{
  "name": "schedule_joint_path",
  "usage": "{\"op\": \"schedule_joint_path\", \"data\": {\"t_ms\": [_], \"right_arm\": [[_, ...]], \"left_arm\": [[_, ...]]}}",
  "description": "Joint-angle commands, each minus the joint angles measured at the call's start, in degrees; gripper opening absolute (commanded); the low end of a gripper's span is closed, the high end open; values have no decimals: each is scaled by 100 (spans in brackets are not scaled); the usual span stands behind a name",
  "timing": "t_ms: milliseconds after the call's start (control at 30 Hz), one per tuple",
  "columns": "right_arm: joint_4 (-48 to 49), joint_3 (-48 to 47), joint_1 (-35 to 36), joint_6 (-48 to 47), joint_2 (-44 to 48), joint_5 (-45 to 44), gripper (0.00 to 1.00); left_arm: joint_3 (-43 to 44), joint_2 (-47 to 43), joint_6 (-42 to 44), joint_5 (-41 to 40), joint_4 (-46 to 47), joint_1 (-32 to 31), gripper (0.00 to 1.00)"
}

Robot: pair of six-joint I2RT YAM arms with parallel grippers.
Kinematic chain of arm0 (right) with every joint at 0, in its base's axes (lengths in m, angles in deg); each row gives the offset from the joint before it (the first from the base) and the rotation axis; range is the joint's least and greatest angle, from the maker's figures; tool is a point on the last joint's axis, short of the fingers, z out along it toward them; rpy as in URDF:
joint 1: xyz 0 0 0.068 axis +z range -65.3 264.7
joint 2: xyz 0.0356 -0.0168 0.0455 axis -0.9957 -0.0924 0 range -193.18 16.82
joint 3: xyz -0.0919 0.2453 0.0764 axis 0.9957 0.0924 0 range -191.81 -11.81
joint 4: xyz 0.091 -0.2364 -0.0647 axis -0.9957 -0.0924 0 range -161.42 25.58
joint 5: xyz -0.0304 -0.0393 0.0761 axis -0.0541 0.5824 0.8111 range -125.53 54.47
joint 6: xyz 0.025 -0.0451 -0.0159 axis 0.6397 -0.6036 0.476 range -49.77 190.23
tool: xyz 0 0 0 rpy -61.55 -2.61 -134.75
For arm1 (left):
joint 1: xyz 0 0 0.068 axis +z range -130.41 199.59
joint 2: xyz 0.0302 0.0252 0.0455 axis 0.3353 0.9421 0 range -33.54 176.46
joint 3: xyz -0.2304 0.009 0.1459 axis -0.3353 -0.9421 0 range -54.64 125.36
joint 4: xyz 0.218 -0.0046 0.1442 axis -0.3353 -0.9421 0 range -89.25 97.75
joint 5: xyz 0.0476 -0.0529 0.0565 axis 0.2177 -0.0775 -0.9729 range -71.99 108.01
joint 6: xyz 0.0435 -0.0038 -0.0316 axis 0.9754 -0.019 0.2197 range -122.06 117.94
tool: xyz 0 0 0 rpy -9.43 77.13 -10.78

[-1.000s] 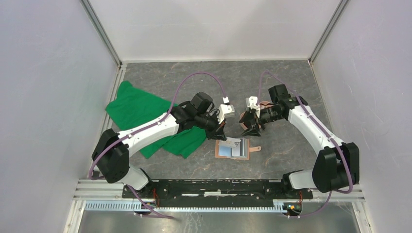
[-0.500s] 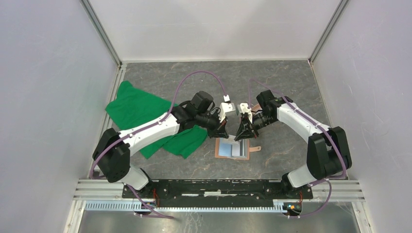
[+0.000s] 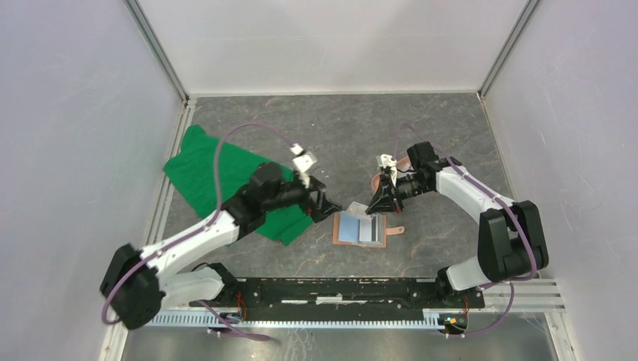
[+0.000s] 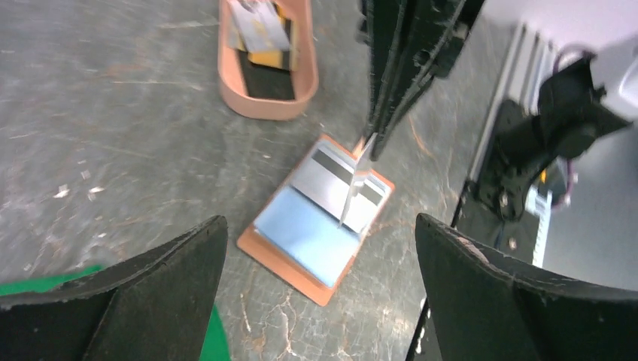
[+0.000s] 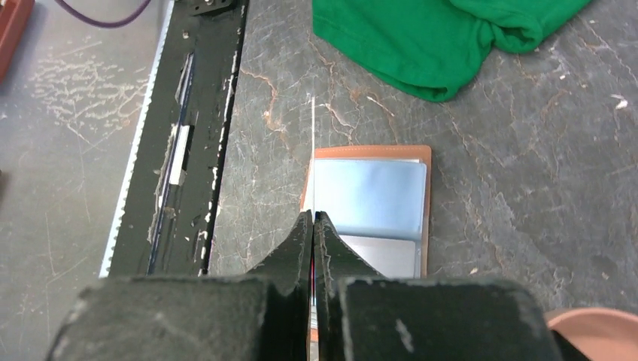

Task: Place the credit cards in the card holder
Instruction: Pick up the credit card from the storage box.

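Your right gripper (image 5: pixel 313 219) pinched a credit card (image 4: pixel 352 192) edge-down over the open card holder (image 3: pixel 360 230), near centre, left gripper (image 3: pixel 325 204) gaping empty beside it; next, likely, the card needed sliding into a pocket (image 5: pixel 369 199).

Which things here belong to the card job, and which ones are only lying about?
For the job:
card holder
credit card, pinched by the right gripper
other cards in the pink tray

Lying about:
green cloth

Table (image 3: pixel 331 128): dark grey, marbled top. Lying on it: crumpled green cloth (image 3: pixel 211 169), open tan card holder (image 3: pixel 350 230), salmon-pink oval tray (image 4: pixel 263 107).
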Motion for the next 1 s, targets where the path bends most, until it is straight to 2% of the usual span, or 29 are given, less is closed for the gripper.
{"op": "schedule_joint_path", "data": {"t_ms": [0, 33, 100, 167, 233, 333, 400, 433, 467, 600, 700, 867, 967], "right_arm": [[2059, 685, -245, 2174, 606, 548, 0], [2888, 971, -327, 3048, 742, 596, 0], [5424, 1812, -445, 5542, 1157, 417, 0], [7297, 2446, -528, 7208, 1449, -74, 0], [8026, 2768, -610, 8215, 1598, -395, 0], [8412, 2837, -711, 8916, 1527, -438, 0], [8722, 2883, -758, 9274, 1432, -365, 0], [8819, 2909, -770, 9405, 1401, -335, 0], [8895, 2929, -766, 9494, 1381, -320, 0], [9051, 2991, -764, 9716, 1366, -324, 0], [9063, 2998, -780, 9785, 1369, -338, 0], [9118, 3033, -774, 9849, 1264, -334, 0], [9137, 3031, -769, 9877, 1191, -323, 0]], "left_arm": [[-1366, -998, -1893, -704, 2616, 363, 100], [-1718, -1064, -2307, -605, 3200, 424, 100], [-2120, -895, -3207, -412, 4146, 469, 100], [-2340, -420, -3827, -185, 5078, 470, 99], [-2514, 174, -4543, -102, 6086, 463, 94], [-2572, 1104, -5225, -119, 7392, 417, 88], [-2463, 1678, -5623, -117, 7970, 358, 90], [-2389, 1967, -5770, -116, 8219, 318, 98], [-2317, 2231, -5919, -120, 8502, 279, 99], [-2045, 3214, -6348, -226, 9455, 91, 99], [-1797, 3599, -6332, -297, 9614, -83, 99], [-1578, 3719, -6199, -487, 9612, -180, 97], [-1487, 3753, -6206, -533, 9613, -184, 90]]}}
